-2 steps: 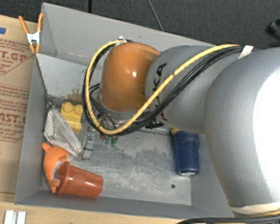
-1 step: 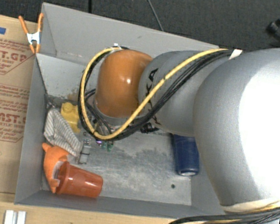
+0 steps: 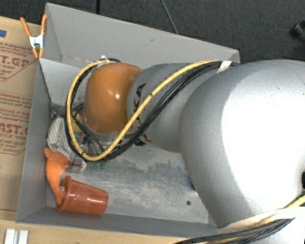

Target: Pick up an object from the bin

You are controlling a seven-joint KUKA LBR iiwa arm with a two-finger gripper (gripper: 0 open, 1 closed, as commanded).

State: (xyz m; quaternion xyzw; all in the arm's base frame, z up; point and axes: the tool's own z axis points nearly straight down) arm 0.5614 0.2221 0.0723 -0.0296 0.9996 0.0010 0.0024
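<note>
Lying on scuffed bin floor (image 3: 153,183), orange cup (image 3: 83,198)

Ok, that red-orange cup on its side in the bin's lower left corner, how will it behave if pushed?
The cup lies on its side and tapers, so a push would probably roll it in a curve. It looks like plastic, likely light. The orange curved piece against it may shift too.

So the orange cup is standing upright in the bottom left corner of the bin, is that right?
Not quite. The orange cup is in the bottom left corner of the bin, but it is lying on its side, not standing upright. The camera view shows this.
</note>
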